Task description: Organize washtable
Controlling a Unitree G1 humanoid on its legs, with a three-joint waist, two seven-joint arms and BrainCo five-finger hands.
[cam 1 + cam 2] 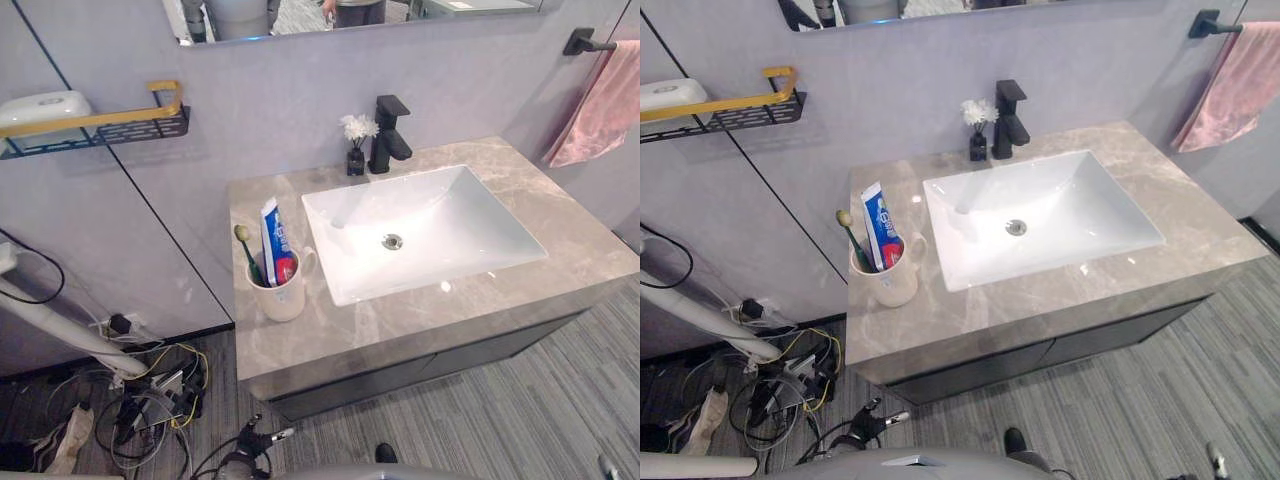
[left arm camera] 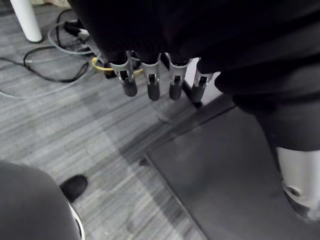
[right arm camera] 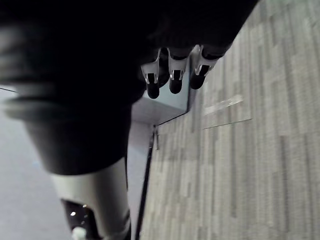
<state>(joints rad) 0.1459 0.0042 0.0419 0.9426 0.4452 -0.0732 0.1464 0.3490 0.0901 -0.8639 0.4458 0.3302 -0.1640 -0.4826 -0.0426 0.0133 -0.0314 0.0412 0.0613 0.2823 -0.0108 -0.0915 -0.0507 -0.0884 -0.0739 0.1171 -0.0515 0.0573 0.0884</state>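
On the grey marble washtable (image 1: 560, 235), a cream cup (image 1: 285, 290) stands at the front left beside the white sink (image 1: 420, 225). It holds a blue-and-red toothpaste tube (image 1: 272, 240) and a green toothbrush (image 1: 247, 255). A black faucet (image 1: 388, 135) and a small black vase of white flowers (image 1: 357, 140) stand behind the sink. My left hand (image 2: 152, 80) hangs over the grey floor, fingers relaxed and holding nothing. My right hand (image 3: 172, 75) also hangs low with straight fingers, nothing in it.
A black-and-gold wall shelf (image 1: 130, 125) at the left carries a white soap dish (image 1: 40, 108). A pink towel (image 1: 605, 105) hangs from a black bar at the right. Cables and a power strip (image 1: 150, 395) lie on the floor left of the cabinet.
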